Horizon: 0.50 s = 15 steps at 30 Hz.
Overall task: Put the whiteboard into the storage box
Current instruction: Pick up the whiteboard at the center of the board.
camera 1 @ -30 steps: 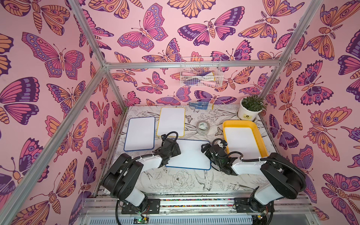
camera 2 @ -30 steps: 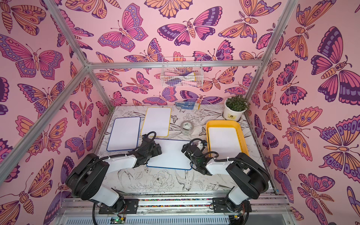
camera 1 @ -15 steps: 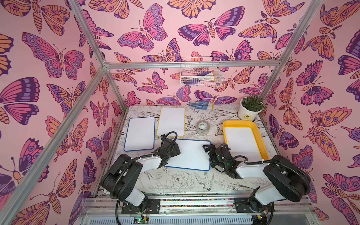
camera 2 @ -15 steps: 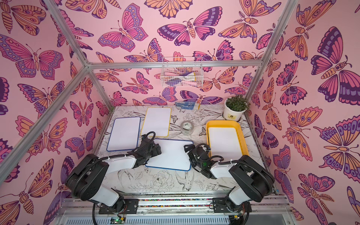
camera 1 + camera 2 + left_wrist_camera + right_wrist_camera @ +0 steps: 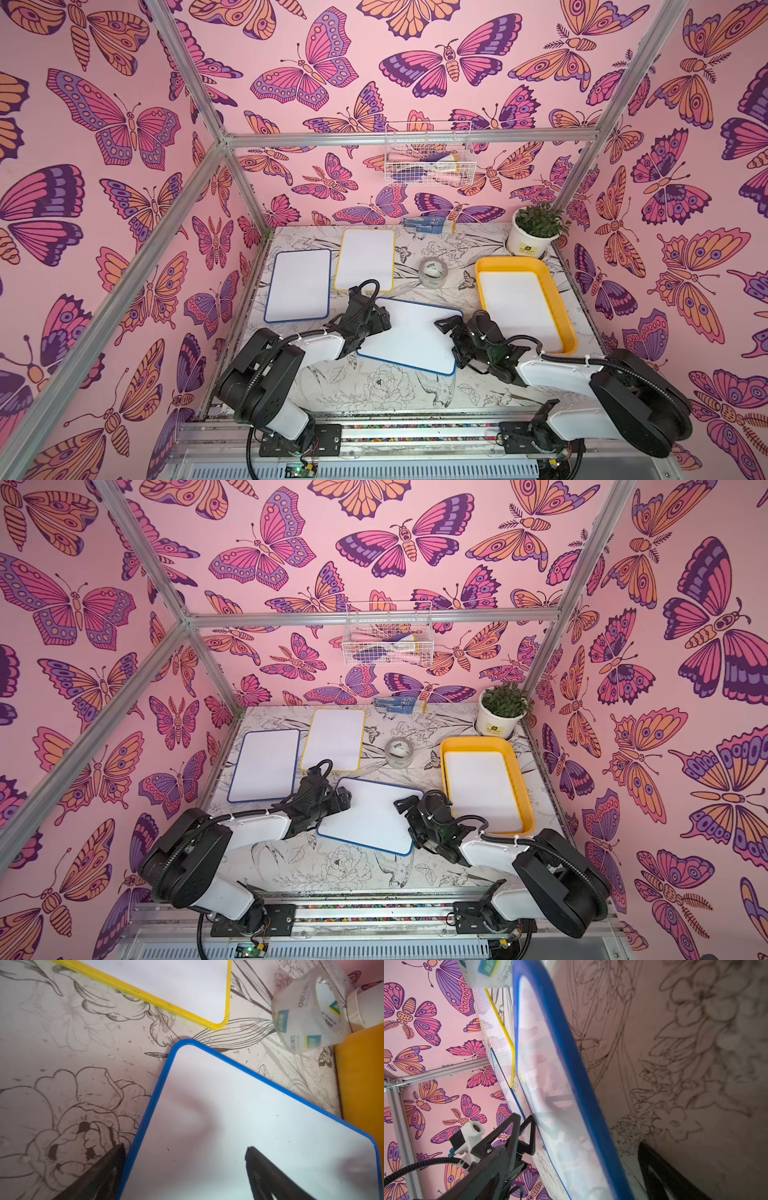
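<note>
While the blue-framed whiteboard (image 5: 411, 336) is lying askew on the table between the arms, just beside the storage box (image 5: 507, 263), the left gripper (image 5: 380, 321) and the right gripper (image 5: 581, 1132) are both standing released, each straddling an opposite edge, likely because so thin a board is needing purchase at its rim. Another whiteboard (image 5: 519, 307) is already occupying the box, so this one is probably going on top.

I work inside pink walls (image 5: 365, 54) with big butterflies all over them. Shiny metal bars (image 5: 311, 139) run along the wall corners. A white wire basket (image 5: 430, 164) hangs above the far edge of my table (image 5: 332, 386), which has black flower drawings.
</note>
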Each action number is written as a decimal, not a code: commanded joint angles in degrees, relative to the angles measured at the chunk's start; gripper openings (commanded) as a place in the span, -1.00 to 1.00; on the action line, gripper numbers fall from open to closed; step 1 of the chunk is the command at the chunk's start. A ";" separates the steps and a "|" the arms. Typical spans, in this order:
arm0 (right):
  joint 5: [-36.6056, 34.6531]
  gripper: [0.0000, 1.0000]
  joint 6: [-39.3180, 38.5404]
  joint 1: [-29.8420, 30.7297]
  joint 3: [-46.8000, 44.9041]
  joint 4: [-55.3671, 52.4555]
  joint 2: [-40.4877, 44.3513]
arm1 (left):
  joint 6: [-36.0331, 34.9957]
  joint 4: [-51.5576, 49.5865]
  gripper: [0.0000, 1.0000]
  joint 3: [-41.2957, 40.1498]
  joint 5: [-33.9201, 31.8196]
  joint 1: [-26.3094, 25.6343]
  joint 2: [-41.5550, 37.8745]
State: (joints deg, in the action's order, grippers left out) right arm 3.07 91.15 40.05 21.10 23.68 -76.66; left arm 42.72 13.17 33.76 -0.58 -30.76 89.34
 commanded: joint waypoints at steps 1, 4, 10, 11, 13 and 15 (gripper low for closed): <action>-0.94 0.98 -2.83 -0.19 0.17 2.20 2.31 | 4.73 -18.39 0.85 -5.81 12.27 -1.10 5.85; -1.03 0.96 -4.48 -0.16 0.01 3.47 4.22 | 4.82 -18.40 0.85 -5.87 12.27 -0.98 5.90; -1.51 0.88 -6.59 0.21 -0.88 4.28 8.22 | 4.92 -18.42 0.85 -5.81 12.36 -0.88 5.94; -1.36 0.87 -6.85 0.29 -1.04 4.46 8.79 | 4.92 -18.36 0.85 -5.81 12.34 -0.88 5.94; -1.09 0.84 -7.30 0.46 -1.37 5.28 9.59 | 5.00 -18.39 0.85 -5.81 12.27 -0.88 5.98; -0.81 0.80 -7.63 0.55 -1.74 5.84 10.54 | 5.09 -18.41 0.85 -5.81 12.35 -0.88 6.02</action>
State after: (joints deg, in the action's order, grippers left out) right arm 2.48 84.23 40.16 19.77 25.23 -67.59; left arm 43.13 13.76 33.61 1.17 -30.65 89.36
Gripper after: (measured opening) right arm 0.908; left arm 0.927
